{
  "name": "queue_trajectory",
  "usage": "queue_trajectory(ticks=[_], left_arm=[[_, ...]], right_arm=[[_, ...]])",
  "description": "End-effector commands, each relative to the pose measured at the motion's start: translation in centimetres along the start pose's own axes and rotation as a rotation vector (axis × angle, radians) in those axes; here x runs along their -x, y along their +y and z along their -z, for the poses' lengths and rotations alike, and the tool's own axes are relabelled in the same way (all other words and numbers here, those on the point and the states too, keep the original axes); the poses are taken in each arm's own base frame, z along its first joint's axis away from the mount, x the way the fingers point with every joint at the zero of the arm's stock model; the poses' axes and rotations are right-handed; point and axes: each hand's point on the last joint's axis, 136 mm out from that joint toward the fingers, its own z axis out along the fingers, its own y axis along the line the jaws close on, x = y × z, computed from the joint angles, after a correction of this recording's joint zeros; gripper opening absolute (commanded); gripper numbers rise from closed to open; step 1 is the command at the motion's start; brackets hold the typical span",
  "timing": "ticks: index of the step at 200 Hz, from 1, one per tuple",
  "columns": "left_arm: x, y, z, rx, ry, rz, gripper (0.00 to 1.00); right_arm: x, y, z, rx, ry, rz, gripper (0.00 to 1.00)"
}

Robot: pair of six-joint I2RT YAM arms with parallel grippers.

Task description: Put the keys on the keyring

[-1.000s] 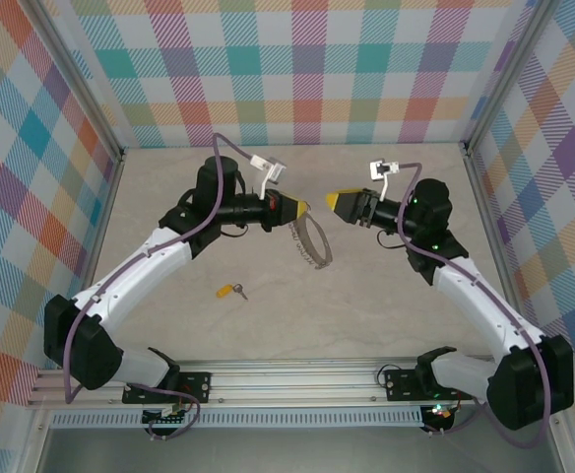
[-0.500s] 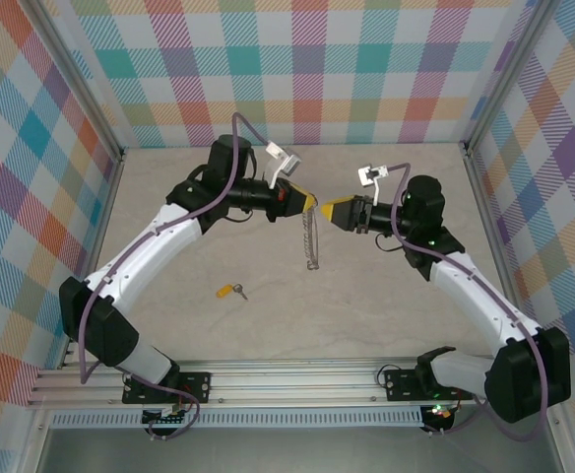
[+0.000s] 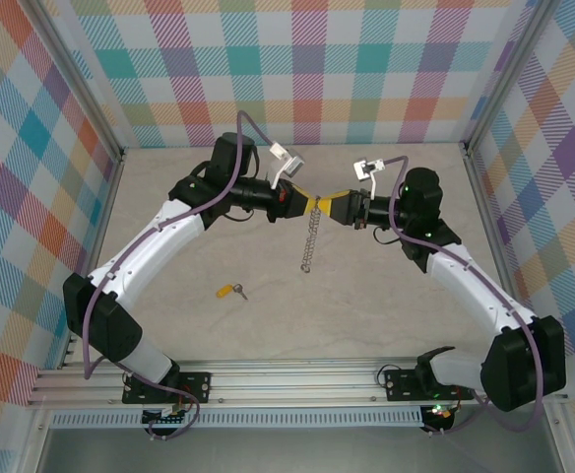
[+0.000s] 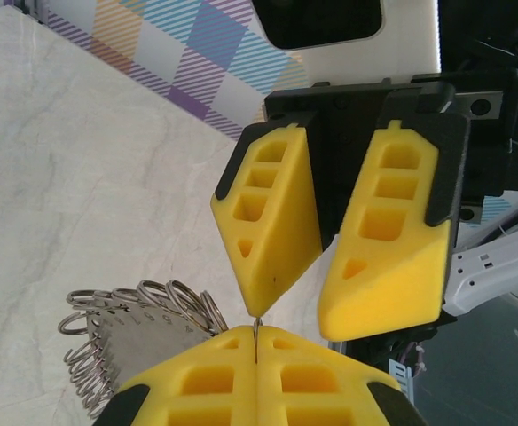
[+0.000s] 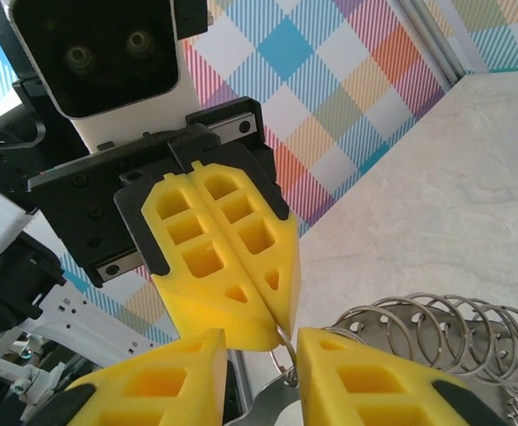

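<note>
My left claw is pressed together on the top link of the keyring, with a sliver of metal showing right at its tips. The rest of the keyring hangs beneath that claw; I cannot tell whether its lower end touches the table. My right claw faces the left one tip to tip with its fingers apart. The pinched link sits in the gap between them, close to one finger, but I cannot tell whether it touches. The key lies flat on the table, well apart from both claws, below them and off to my left claw's side.

I judge the keyring light but stiff, with only its small rings loose. Its fine metal loops will swing and bunch, and they look thin and slick enough to slide out of soft pads. It is best held by a single end loop, right at the fingertips. The key looks tiny and light too. Its yellow head is the broader hold, though lying flat it will be awkward to pinch.
</note>
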Motion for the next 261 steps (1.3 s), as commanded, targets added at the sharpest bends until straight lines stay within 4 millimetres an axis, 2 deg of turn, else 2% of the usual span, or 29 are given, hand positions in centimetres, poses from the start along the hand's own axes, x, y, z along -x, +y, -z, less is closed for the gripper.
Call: queue_trajectory(ticks=[1, 63, 127, 156, 181, 217, 231, 246, 261], left_arm=[[1.3, -0.8, 0.6, -0.028, -0.022, -0.039, 0.0], [1.4, -0.6, 0.3, -0.032, -0.02, -0.038, 0.0], [1.6, -0.4, 0.1, -0.034, -0.018, -0.032, 0.0], [1.6, -0.5, 0.1, -0.038, -0.02, -0.031, 0.0], [1.7, -0.5, 0.1, -0.039, -0.022, -0.029, 0.0], [2.4, 0.1, 0.3, 0.007, -0.049, -0.004, 0.0], [2.7, 1.1, 0.7, 0.079, -0.071, 0.023, 0.12], [3.1, 2.3, 1.4, 0.146, -0.118, 0.067, 0.3], [3.1, 3.1, 2.2, 0.193, -0.169, 0.117, 0.41]], right_arm=[[0.7, 1.4, -0.1, 0.058, 0.008, 0.049, 0.24], [0.4, 1.6, -0.4, 0.093, 0.032, 0.04, 0.18], [0.3, 1.9, -0.3, 0.106, 0.04, 0.046, 0.17], [0.1, 2.0, -0.3, 0.112, 0.045, 0.046, 0.11], [0.0, 2.2, -0.3, 0.121, 0.053, 0.046, 0.0], [0.3, 1.6, -0.3, 0.083, 0.026, 0.06, 0.0], [0.6, 1.3, -0.2, 0.051, 0.0, 0.076, 0.0], [1.2, 1.1, 0.1, 0.024, -0.031, 0.096, 0.0], [1.7, 1.4, 0.3, 0.013, -0.062, 0.117, 0.0]])
